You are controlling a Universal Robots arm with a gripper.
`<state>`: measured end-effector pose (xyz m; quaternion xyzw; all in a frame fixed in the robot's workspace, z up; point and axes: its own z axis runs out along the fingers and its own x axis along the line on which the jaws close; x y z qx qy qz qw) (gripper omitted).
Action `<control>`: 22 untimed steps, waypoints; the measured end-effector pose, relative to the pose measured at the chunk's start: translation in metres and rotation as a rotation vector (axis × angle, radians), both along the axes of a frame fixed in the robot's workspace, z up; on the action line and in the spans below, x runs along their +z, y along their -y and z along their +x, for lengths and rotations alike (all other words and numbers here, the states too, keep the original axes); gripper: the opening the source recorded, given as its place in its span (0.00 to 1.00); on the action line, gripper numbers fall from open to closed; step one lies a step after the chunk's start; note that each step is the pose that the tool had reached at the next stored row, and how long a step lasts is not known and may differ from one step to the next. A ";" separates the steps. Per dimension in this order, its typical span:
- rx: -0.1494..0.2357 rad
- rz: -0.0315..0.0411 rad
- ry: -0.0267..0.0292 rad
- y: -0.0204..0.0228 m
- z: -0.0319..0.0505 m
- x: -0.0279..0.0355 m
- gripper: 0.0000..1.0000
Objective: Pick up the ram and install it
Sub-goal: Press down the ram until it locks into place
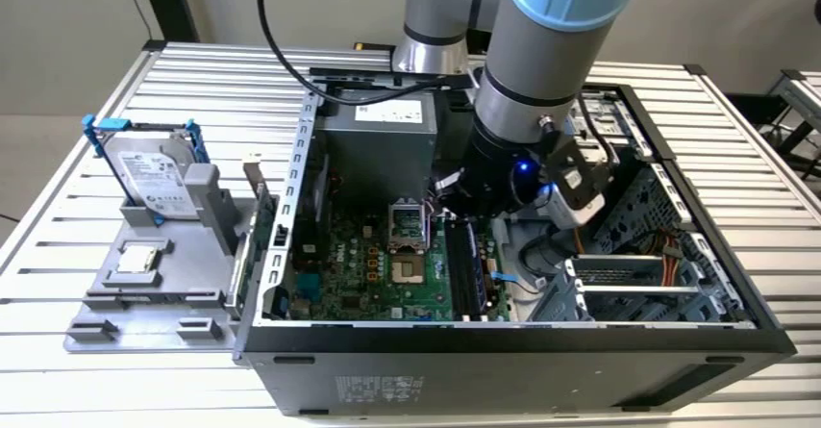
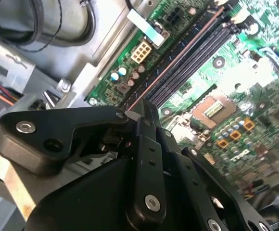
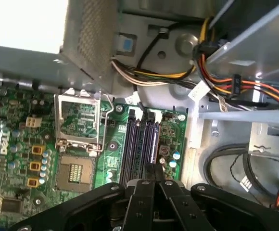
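Exterior view, my gripper [image 1: 478, 218] low inside the open computer case [image 1: 667, 337], over the ram [image 1: 464, 269] standing in the motherboard [image 1: 372, 274] slots, both wrist views, fingers [image 2: 146, 125] drawn together above the slots [image 3: 140, 144], I cannot tell whether they grip anything.

A slatted aluminium table [image 1: 115, 370] is taking up most of the exterior view, its ribs running across w/ light glinting off them. Behind it a plain pale wall [image 1: 77, 5] is showing (a dark upright post [image 1: 168, 3] is standing against it), and a second slatted surface [image 1: 798, 96] is peeking in at the exterior view's right.
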<state>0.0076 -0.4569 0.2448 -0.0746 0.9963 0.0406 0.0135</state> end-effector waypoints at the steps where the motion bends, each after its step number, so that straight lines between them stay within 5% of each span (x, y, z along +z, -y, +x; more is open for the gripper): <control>1: 0.018 -0.0001 0.0007 0.0000 0.0000 0.0000 0.00; 9: 0.162 -0.0008 0.0101 0.0000 0.0000 0.0000 0.00; 19: 0.334 -0.0023 0.0314 0.0000 0.0000 0.0001 0.00; 22: 0.339 -0.0025 0.0315 0.0000 0.0000 0.0001 0.00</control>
